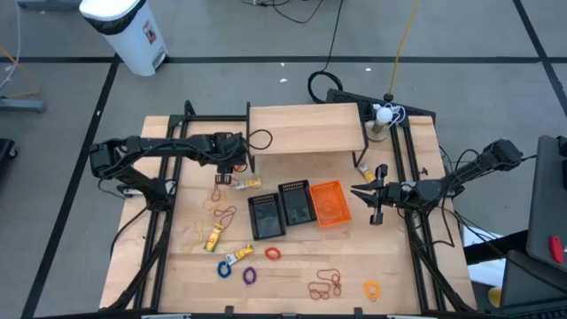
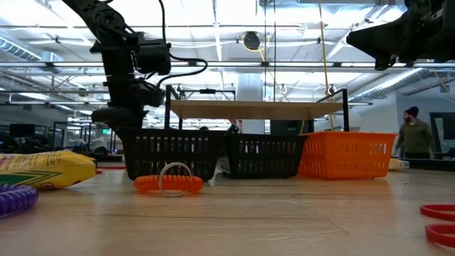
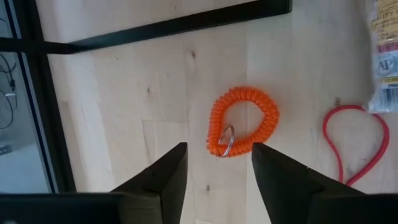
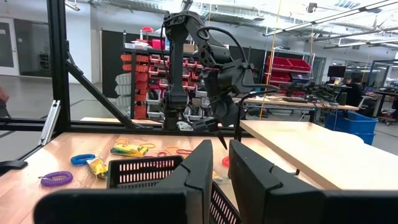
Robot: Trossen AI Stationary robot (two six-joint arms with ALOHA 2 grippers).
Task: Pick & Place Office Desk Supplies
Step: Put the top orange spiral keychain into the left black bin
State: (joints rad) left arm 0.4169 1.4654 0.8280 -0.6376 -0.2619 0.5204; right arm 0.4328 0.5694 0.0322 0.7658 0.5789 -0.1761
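The high view looks straight down on the whole table from well above. The low view sits at tabletop height, facing level across the three baskets into the room. The left wrist view looks closely down at an orange coil; the right wrist view faces across the baskets toward the left arm

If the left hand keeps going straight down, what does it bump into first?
Probably the orange coiled plastic wrist loop with a metal ring, lying on the wooden table just ahead of the open left hand; its height above is unclear.
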